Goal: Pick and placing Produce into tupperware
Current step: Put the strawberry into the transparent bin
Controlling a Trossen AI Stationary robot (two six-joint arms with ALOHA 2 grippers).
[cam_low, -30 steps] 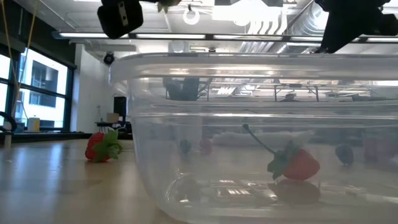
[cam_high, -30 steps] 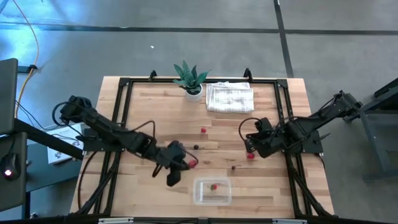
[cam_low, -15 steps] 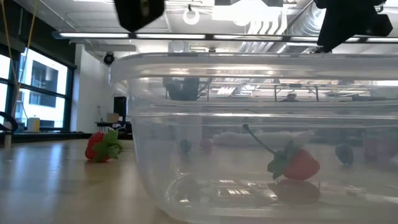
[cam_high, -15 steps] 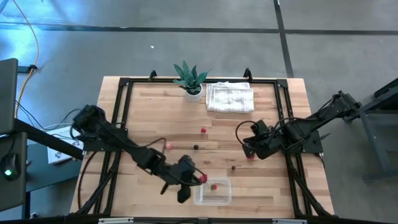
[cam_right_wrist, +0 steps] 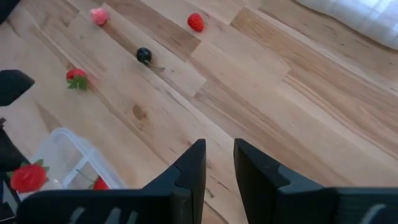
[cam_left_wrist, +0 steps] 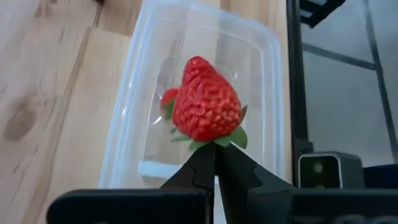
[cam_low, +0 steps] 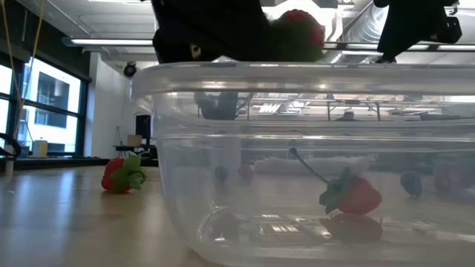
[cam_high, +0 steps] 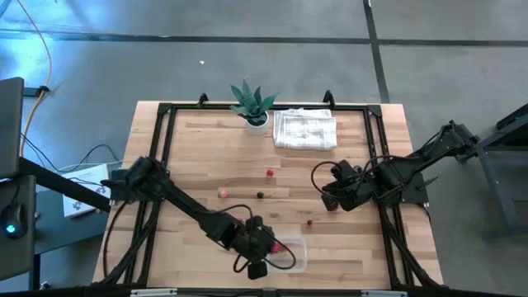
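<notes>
The clear tupperware (cam_high: 289,256) stands near the table's near edge and fills the low view (cam_low: 223,148). One red piece with a stalk (cam_low: 356,194) lies in it. My left gripper (cam_high: 271,246) is over the tupperware, shut on a red strawberry (cam_left_wrist: 206,109), which shows above the rim in the low view (cam_low: 300,33). My right gripper (cam_high: 327,195) is at the right of the table, open and empty (cam_right_wrist: 219,163). Loose on the wood lie a pink piece (cam_right_wrist: 98,15), a red piece (cam_right_wrist: 195,22), a dark piece (cam_right_wrist: 143,55) and a small strawberry (cam_right_wrist: 76,77). My left gripper pinches the strawberry by its green leafy end (cam_left_wrist: 214,142) between its two fingertips. The red body sticks out beyond the fingertips. The fingers come from the table's left. The strawberry is lifted clear, above the tupperware's open top.
A potted green plant (cam_high: 252,106) and a folded white cloth (cam_high: 305,129) stand at the far edge. A black frame (cam_high: 161,132) runs round the table. The small strawberry also shows on the wood left of the tupperware in the low view (cam_low: 122,174).
My left gripper has gone toward the table's near edge and to the right, from the bare wood to over the tupperware, carrying the strawberry clear of the table.
</notes>
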